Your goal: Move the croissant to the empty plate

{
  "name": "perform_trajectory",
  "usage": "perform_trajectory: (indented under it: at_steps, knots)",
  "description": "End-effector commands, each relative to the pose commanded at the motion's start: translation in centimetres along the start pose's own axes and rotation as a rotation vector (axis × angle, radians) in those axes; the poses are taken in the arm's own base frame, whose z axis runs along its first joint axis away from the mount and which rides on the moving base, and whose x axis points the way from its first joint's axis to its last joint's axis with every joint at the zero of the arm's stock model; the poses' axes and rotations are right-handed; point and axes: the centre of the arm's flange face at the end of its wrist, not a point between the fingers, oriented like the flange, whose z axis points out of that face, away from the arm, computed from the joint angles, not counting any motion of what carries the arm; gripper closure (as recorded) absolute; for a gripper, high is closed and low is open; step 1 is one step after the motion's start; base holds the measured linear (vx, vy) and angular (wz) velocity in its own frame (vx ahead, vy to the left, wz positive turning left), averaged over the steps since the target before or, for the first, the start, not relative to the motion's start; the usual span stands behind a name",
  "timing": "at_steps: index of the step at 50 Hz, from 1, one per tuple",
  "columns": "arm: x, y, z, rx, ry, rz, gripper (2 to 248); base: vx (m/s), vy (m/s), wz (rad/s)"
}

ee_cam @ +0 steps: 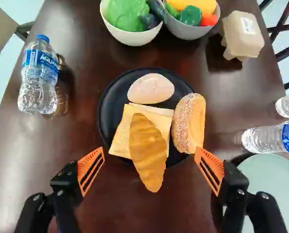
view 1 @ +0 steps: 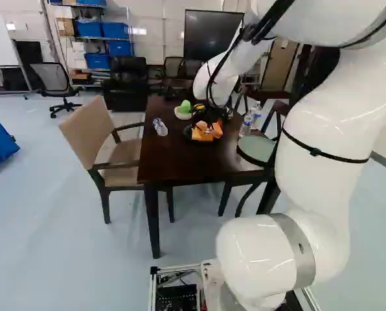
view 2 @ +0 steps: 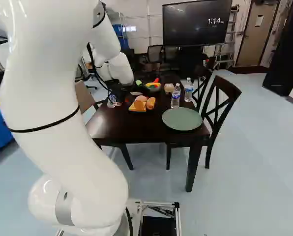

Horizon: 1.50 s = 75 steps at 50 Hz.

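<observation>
The claw (view 1: 209, 116) is spread wide, its 2 black fingers well apart and their orange pads (ee_cam: 90, 171) slotted like a grille. Nothing is pinched in it. In the wrist view the croissant (ee_cam: 148, 154) lies in the gap between the claw's (ee_cam: 150, 151) fingertips, with space on either side. The pad nearer the green plate comes very near the seeded roll (ee_cam: 189, 122); whether they touch, I cannot tell.

The croissant is golden brown, ridged and tapered, lying over a flat yellow square slice (ee_cam: 119, 139) on the round black plate (ee_cam: 103, 114), with 1 pointed end reaching past the rim. The roll beside it is long and tan, with pale specks along its side. A smooth, pinkish oval piece (ee_cam: 151, 89) shares the plate.

The round, pale green plate (view 2: 182, 119) is bare and smooth, near the table edge in the right base view. The table (ee_cam: 178, 208) is dark, glossy wood. Beyond the black plate are 2 rounded bowls, a white bowl (ee_cam: 131, 37) and a grey bowl (ee_cam: 189, 31), with a small, lumpy beige carton (ee_cam: 244, 36) beside the grey bowl. A clear, ribbed plastic bottle (ee_cam: 38, 80) with a blue cap lies at the far side of the black plate from the roll.
</observation>
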Motion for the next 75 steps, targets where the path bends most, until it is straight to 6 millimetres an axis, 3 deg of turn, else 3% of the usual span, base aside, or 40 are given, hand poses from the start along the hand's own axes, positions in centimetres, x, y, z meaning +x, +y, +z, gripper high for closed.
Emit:
perform_trajectory:
  at_steps: [28,75]
  knots:
    - [3.3,0.3,2.8,-0.001,-0.087,-0.002,3,0.000,0.000,0.000]
    - [2.9,0.6,2.6,-0.004,-0.090,0.002,3,0.000,0.000,0.000]
